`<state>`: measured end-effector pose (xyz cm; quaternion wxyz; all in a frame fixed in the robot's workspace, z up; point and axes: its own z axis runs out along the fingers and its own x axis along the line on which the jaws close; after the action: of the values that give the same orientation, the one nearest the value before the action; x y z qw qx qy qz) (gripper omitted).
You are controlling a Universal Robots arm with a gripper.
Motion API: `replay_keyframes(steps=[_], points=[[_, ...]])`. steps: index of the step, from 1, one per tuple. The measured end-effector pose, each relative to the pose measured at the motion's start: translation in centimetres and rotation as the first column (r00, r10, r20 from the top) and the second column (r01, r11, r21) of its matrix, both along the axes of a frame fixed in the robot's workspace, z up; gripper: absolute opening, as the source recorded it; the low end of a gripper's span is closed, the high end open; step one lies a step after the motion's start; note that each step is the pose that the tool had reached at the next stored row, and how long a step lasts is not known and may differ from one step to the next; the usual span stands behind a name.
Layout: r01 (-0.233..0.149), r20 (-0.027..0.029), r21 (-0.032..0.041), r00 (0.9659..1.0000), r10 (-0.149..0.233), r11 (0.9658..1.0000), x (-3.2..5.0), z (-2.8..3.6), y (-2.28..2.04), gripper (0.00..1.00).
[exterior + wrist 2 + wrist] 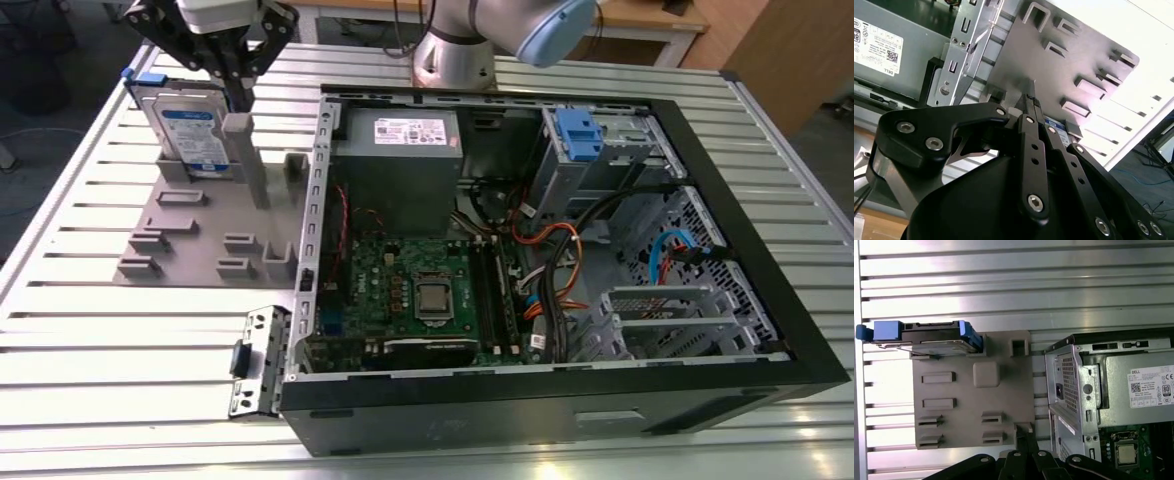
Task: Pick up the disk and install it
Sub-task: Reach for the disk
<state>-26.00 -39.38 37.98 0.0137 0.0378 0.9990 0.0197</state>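
At the exterior view's left, the disk (187, 130) is standing on edge in a slot at the far corner of a grey holder plate (200, 235), which is lying on the slatted metal worktop (120, 340). The claw (238, 98) is hanging just above the disk and slightly toward the exterior view's right, not touching it. Its dark fingers are drawing together to a point with nothing between them, so it is closed and empty. In the first wrist view the disk (929, 337) is showing its thin edge at one corner of the plate (969, 405), while the claw (1023, 429) is sitting over the plate's opposite edge, well apart from the disk. The disk is showing a silver-grey face with a white and blue label, and a blue plastic bracket is framing it. Further to the exterior view's right, an open computer case (747, 300) is lying on the worktop.
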Motion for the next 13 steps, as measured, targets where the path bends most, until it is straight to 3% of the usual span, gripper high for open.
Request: replay_keyframes(steps=[13], points=[[0.0,0.0,0.0,1.0,0.0,1.0,-1.52,-0.23,0.03,0.1]])
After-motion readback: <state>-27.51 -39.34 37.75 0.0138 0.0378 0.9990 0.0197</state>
